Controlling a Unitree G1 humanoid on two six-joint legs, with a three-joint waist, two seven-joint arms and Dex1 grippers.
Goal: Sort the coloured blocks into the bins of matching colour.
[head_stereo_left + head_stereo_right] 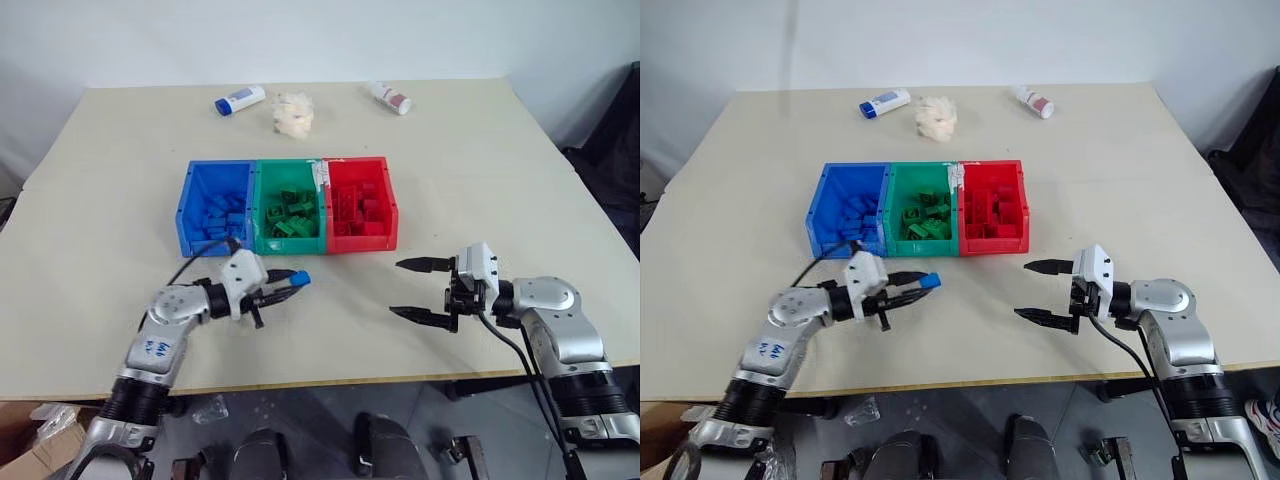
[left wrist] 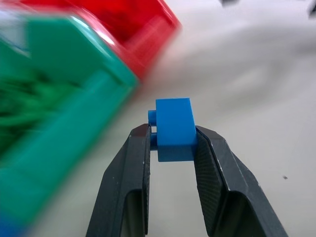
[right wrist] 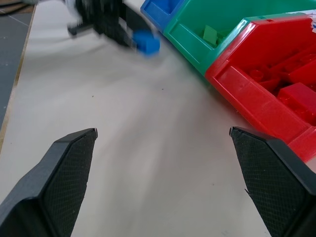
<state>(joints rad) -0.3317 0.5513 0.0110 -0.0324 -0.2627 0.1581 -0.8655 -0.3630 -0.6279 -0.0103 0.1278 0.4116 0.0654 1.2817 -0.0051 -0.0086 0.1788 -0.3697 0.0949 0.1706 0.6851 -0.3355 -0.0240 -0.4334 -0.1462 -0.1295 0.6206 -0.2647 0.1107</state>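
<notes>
Left wrist view — left gripper level, pinching blue block

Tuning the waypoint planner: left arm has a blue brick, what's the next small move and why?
Probably carry it up and over the blue bin. The left gripper has its jaws shut on a blue brick, clear of the table in front of the bins, nearer the green bin. The right gripper hangs open and empty, off to the side.
</notes>
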